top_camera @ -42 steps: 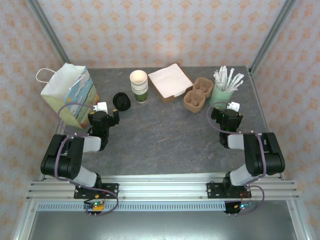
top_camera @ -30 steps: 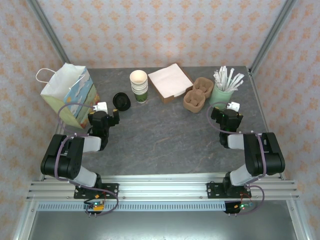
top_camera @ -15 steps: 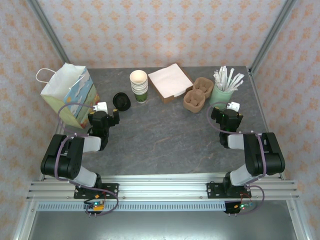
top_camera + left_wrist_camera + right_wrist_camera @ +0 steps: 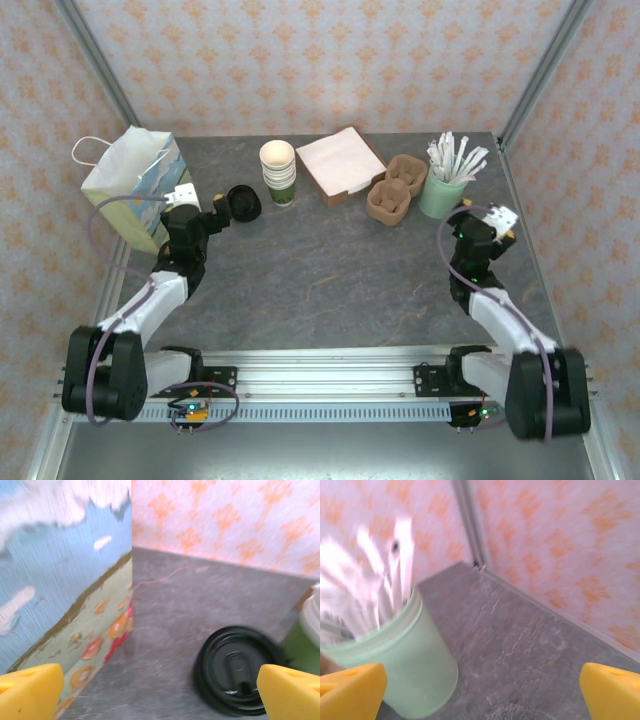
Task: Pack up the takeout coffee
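- Left gripper (image 4: 160, 694): hangs well above the far-left part of the table (image 4: 330, 275), just right of the paper bag (image 4: 128, 185), and points toward the black lid (image 4: 243, 203).
- Yellow fingertips (image 4: 27, 692) of that gripper: spread wide, one at each lower corner of the left wrist view, with table and the black lid in view between them; pinch nothing.
- Right gripper (image 4: 480, 692): hangs at the far right of the table, just on the near-right side of the green jar (image 4: 442, 192), and faces the far-right corner post.
- Fingertips (image 4: 612, 690) there: spread just as wide, with table and the lower part of the green jar in view between them; pinch nothing.
- Coffee cup and lid not yet joined: black lid lies loose on the table, between the paper bag and the stack of cups (image 4: 278, 172), much closer to the stack; touching it or just beside it, cannot tell.
- Stack of cups: stands upright in the far middle of the table, cream above and green at the foot, with the top cup open.
- Right of the stack, in order: a tray of white napkins (image 4: 340, 163), a brown pulp cup carrier (image 4: 397, 188), then the green jar with paper-wrapped straws (image 4: 455, 155) standing in it.
- Paper bag: stands upright at the far left, white loop handle on top, printed side toward the left gripper.
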`<state>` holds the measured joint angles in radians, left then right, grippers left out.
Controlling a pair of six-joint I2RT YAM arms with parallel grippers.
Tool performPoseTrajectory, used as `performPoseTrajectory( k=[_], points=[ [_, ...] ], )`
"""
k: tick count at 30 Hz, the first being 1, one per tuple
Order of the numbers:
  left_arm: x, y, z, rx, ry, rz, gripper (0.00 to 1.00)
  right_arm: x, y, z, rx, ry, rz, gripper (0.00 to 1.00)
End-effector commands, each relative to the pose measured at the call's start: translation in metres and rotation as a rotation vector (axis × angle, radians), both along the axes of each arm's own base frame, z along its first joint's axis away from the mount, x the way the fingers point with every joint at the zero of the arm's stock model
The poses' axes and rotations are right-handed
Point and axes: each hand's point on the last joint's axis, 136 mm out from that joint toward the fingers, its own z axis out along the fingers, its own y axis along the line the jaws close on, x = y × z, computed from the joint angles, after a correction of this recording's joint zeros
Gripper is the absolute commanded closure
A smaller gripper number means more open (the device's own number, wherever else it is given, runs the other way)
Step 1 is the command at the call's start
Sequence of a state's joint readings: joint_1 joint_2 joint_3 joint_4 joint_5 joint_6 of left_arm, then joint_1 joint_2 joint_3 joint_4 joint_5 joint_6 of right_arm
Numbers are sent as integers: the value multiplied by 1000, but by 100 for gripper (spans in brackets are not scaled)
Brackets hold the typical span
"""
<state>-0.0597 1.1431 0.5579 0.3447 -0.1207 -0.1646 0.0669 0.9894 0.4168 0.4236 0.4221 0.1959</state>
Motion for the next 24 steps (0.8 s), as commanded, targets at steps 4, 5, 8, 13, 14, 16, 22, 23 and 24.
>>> performPoseTrajectory(
  k=[4, 5, 8, 13, 14, 16, 22, 23, 24],
  points=[
    [-11, -73, 27, -199, 36, -198, 2, -31, 32, 27, 96, -55, 106, 0],
    [-11, -84, 33, -194, 47, -233, 2, -26, 50, 37, 77, -47, 194, 0],
    [0, -107, 45, -205, 140, -302, 9, -14, 113, 59, -8, 45, 443, 0],
    [33, -113, 60, -157, 253, -296, 23, -3, 223, 71, -141, 203, 838, 0],
    [39, -115, 63, -156, 266, -306, 23, -2, 238, 72, -135, 220, 893, 0],
    [54, -120, 65, -157, 303, -326, 27, 1, 264, 71, -118, 258, 987, 0],
    [94, -116, 54, -166, 419, -336, 40, 7, 302, 64, -106, 302, 1091, 0],
    [100, -116, 53, -174, 433, -340, 42, 8, 304, 62, -106, 307, 1091, 0],
    [105, -117, 51, -184, 444, -350, 44, 9, 304, 61, -102, 311, 1090, 0]
  ],
)
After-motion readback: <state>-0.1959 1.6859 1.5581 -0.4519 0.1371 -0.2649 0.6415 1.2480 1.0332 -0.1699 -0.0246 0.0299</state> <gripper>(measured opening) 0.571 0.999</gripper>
